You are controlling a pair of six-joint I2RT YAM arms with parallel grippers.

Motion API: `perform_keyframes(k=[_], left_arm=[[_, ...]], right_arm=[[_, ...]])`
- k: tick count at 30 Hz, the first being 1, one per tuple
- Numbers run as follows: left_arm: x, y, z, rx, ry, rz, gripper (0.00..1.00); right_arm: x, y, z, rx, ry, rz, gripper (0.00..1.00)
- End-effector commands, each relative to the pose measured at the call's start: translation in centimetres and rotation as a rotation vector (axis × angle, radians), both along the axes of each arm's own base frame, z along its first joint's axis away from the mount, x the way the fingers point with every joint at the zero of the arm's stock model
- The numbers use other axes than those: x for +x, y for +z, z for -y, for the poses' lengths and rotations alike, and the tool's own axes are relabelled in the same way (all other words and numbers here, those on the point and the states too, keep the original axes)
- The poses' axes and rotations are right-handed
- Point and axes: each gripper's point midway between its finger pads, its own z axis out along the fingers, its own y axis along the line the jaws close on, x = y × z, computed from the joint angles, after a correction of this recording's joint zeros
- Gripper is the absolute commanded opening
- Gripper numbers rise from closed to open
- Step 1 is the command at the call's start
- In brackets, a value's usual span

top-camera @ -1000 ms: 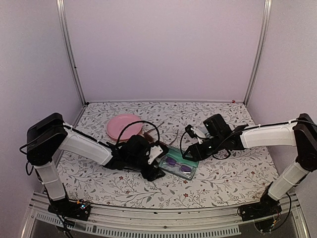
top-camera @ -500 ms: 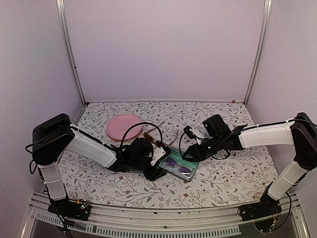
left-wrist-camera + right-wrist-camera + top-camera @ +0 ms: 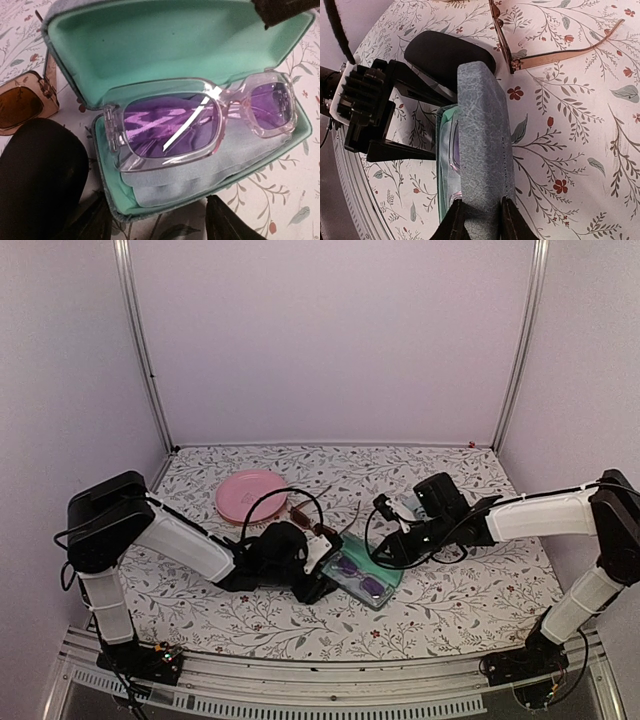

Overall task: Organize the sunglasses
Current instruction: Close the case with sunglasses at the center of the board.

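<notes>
The open case is mottled grey-blue outside and mint green inside, and holds a pale blue-grey cloth. In the case, the clear sunglasses have a transparent, faintly pinkish frame and vivid purple lenses streaked with white glare. Just beside the case, the brown sunglasses have a translucent brown frame and amber-brown lenses, and the hard case is plain matt black. Under the case, the tablecloth is white, printed with grey-green leafy sprigs and small red flowers. Beyond the case, the plate is plain pink. The walls are pale lilac.
</notes>
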Motion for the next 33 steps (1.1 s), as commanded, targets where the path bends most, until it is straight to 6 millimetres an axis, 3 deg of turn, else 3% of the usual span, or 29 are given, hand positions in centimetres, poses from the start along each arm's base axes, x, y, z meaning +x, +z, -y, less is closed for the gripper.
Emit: perform_keyframes(k=[1,18,33], left_arm=[[-1.1,-1.4,0.0,-0.013,0.015,-0.046,0.64],[-1.4,-1.8,-0.2,-0.094,0.069,-0.075,0.64],[-2.1,-2.3,-0.3,-0.126,0.089,-0.091,0.63]], right_arm=[[-0.7,1.4,-0.5,0.057,0.029,0.029,0.23],[-3.9,1.2,-3.5,0.026,0.082,0.085,0.21],[-7.2,-1.0,-6.4,0.004,0.124,0.046,0.21]])
